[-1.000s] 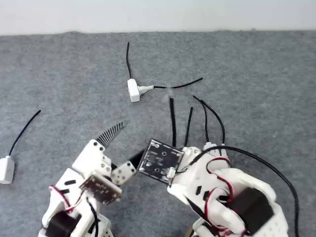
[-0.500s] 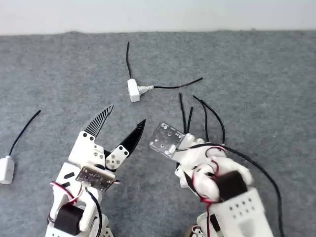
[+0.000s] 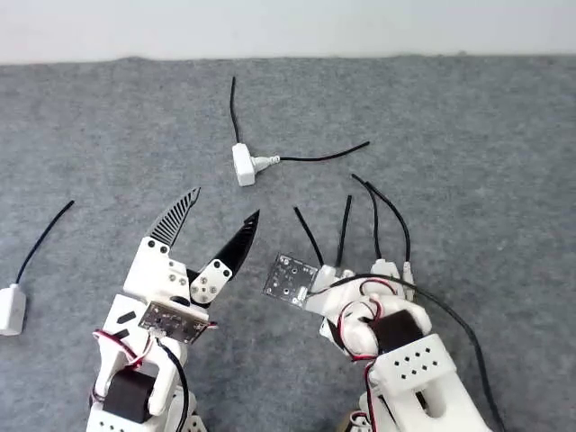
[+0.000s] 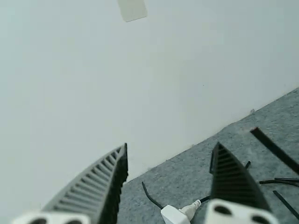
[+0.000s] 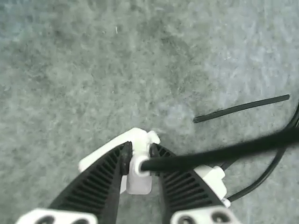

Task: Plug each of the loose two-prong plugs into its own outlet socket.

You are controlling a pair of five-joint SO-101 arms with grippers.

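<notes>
A small dark circuit board point(image 3: 290, 281) sits on my right gripper, above the grey carpet. White plugs point(image 3: 389, 267) with black cables stand at its right side. My right gripper point(image 5: 138, 156) is shut on one white plug point(image 5: 138, 179) whose black cable point(image 5: 219, 151) runs out between the fingers; in the high view it sits beside the board point(image 3: 326, 286). My left gripper point(image 3: 225, 203) is open and empty, left of the board and pointing toward the wall. A white outlet socket with a plug point(image 3: 243, 164) in it lies beyond it, seen also in the left wrist view. Another outlet socket point(image 3: 11, 309) lies far left.
Black cable ends point(image 3: 373, 211) fan out behind the board. The outlet sockets' cables point(image 3: 319, 157) trail over the carpet. A white wall point(image 3: 288, 27) borders the carpet at the back. Bare carpet point(image 3: 477, 153) lies at the back right.
My left gripper has stayed open and turned a little. The right arm has come down, holding the white plug.
</notes>
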